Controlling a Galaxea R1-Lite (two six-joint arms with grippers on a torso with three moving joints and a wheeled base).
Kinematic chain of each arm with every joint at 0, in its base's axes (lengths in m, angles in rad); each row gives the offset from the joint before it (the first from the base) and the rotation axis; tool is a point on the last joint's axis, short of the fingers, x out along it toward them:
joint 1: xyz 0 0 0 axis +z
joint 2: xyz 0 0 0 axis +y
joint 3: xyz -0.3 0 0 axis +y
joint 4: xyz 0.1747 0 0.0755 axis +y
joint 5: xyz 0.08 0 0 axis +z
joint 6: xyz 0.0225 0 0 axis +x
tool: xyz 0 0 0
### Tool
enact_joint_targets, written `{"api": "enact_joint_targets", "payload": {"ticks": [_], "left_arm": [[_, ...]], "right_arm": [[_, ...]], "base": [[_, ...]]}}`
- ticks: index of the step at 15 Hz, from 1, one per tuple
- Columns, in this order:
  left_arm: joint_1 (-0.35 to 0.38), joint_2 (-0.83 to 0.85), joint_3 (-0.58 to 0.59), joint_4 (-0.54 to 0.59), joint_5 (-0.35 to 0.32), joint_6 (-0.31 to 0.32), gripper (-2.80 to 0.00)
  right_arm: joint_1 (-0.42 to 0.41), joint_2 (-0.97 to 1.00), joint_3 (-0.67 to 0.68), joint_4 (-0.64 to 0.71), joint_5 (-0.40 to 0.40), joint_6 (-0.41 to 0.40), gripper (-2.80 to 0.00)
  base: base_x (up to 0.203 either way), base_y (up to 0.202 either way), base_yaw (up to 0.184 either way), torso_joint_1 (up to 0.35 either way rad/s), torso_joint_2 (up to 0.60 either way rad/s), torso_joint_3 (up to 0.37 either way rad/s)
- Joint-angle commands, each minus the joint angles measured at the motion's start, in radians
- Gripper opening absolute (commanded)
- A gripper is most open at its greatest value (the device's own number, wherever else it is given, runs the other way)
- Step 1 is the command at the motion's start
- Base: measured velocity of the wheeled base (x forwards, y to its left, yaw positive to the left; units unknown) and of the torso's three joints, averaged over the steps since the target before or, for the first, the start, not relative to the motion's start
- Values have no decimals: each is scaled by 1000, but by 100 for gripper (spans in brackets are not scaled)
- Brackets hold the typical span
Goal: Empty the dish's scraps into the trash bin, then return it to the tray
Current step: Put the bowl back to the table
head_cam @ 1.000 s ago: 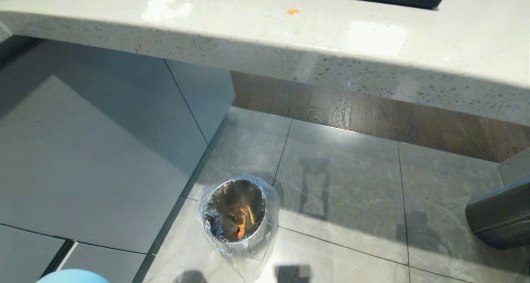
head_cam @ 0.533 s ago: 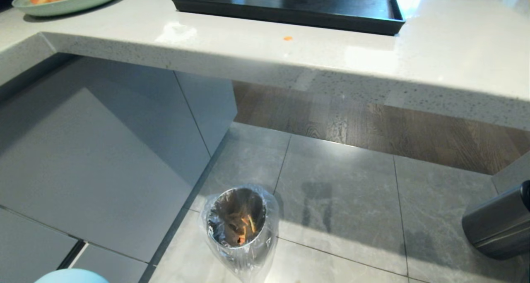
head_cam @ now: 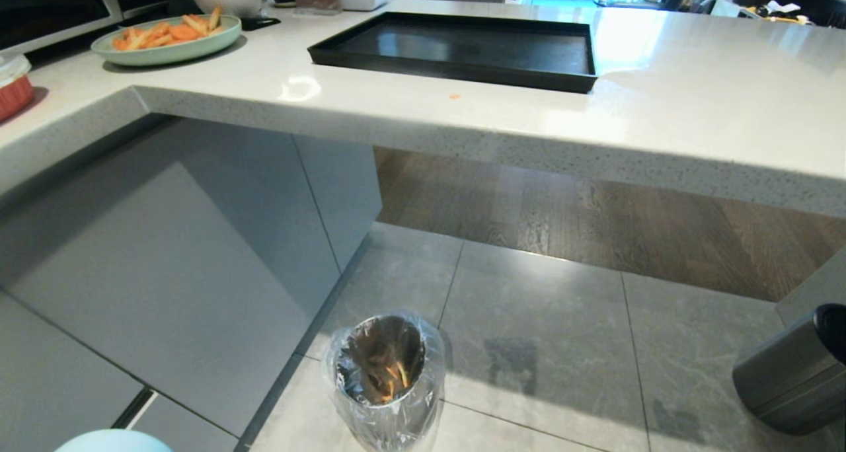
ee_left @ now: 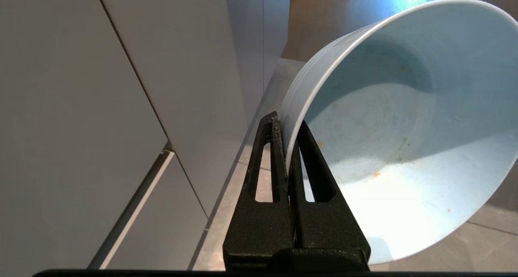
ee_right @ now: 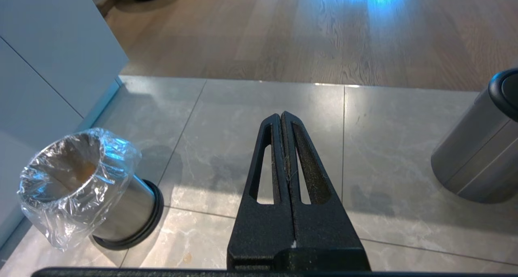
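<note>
As the head view has lifted, the large flat black tray [head_cam: 456, 45] on the white table [head_cam: 661, 108] is now fully visible. Left hand [ee_left: 288, 137] clamps the emptied pale blue bowl [ee_left: 404, 127]; scraps [head_cam: 395, 378] lie in the bag-lined metal bin [head_cam: 386, 373]. Right hand [ee_right: 283, 125] is pressed together, idle. Return pending.

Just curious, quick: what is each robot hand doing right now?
Left hand: closed on the rim of the dish.
Right hand: closed, holding nothing.
</note>
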Motion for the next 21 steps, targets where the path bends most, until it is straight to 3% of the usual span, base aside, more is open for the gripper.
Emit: {"api": "enact_joint_targets", "payload": {"ticks": [1,21], "left_arm": [[0,0,0,-1,0,0,-280],[0,0,0,-2,1,-5,-280]], "right_arm": [[0,0,0,0,0,0,-280],[0,0,0,0,0,0,-280]], "base": [[0,0,0,5,2,203],[0,0,0,1,1,32]]}}
